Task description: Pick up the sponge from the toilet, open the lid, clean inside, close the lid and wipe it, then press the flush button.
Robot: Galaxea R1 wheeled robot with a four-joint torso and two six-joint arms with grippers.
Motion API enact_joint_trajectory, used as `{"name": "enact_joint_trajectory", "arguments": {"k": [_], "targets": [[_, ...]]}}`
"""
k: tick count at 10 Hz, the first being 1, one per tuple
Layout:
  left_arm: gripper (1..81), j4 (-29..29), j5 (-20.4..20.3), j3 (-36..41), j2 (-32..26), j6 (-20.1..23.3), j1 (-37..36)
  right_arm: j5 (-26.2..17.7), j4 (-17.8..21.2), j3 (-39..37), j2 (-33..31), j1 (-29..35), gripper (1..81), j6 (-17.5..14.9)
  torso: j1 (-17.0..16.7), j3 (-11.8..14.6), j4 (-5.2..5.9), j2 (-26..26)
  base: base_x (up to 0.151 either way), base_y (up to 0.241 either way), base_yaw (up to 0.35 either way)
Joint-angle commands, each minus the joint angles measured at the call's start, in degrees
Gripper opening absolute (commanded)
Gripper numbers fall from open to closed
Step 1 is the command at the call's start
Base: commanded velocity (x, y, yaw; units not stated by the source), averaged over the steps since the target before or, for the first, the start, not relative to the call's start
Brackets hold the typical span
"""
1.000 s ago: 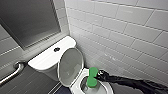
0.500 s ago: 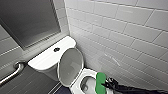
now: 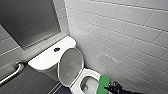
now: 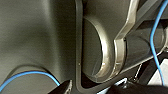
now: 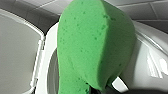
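Head view first: white glossy ceramic toilet (image 3: 47,59) against the white tiled wall (image 3: 120,32), oval white lid (image 3: 71,65) up and leaning back on the tank, small dark round flush button (image 3: 56,49) plain on the tank top, metal grab bar (image 3: 13,71) off to the side. Bright green peanut-shaped sponge (image 3: 103,84) over the wall-side rim of the bowl (image 3: 86,85), clamped in the dark right gripper (image 3: 112,88). Looks like the clean-inside step. Best to tip the sponge down past the rim, press its broad face onto the ceramic, sweep round the bowl, and steer clear of the raised lid. Over to the left wrist view: robot's own dark plate and a blue cable (image 4: 30,75). The left gripper (image 4: 96,88) is released. Now the right wrist view: sponge (image 5: 95,42) huge up front, squeezed narrow at the gripped end, free end out over the bowl, lid's (image 5: 17,50) inner face just beside.
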Motion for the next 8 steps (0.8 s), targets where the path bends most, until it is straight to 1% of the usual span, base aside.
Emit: {"name": "enact_joint_trajectory", "arguments": {"k": [1, 3, 5, 6, 7, 8], "targets": [[81.1, 0.29, 5.14, 0.68, 0.53, 0.71, 2.07, 3.15, 0.98, 10.0, -8.99, 0.04, 1.0, 0.26, 0.0, 0.0, 0.0, 0.0, 0.0, 0.0, 0.0], [81.1, 0.38, 5.06, 0.59, 1.32, 0.71, 1.98, 5.87, 0.89, 13.76, -12.24, -3.64, 1.0, 0.26, 0.0, 0.0, 0.0, 0.0, 0.0, 0.0, 0.0], [81.1, 0.38, 5.05, 0.59, 1.58, 0.71, 1.89, 8.16, 0.45, 15.19, -13.48, -8.2, 1.0, 0.18, 0.0, 0.0, 0.0, 0.0, 0.0, 0.0, 0.0], [81.1, 0.29, 5.05, 0.59, 1.93, 0.98, 1.81, 8.69, 0.36, 15.54, -13.65, -9.7, 1.0, -0.08, 0.0, 0.0, 0.0, 0.0, 0.0, 0.0, 0.0], [81.1, 0.29, 5.05, 0.59, 2.28, 1.24, 1.81, 8.69, 0.27, 17.62, -14.95, -10.41, 1.0, -0.43, 0.0, 0.0, 0.0, 0.0, 0.0, 0.0, 0.0], [81.1, 0.29, 5.05, 0.59, 2.46, 1.24, 1.81, 8.6, -0.96, 21.43, -17.34, -9.8, 1.0, -0.61, 0.0, 0.0, 0.02, 0.0, 0.0, 0.0, 0.0]]}}
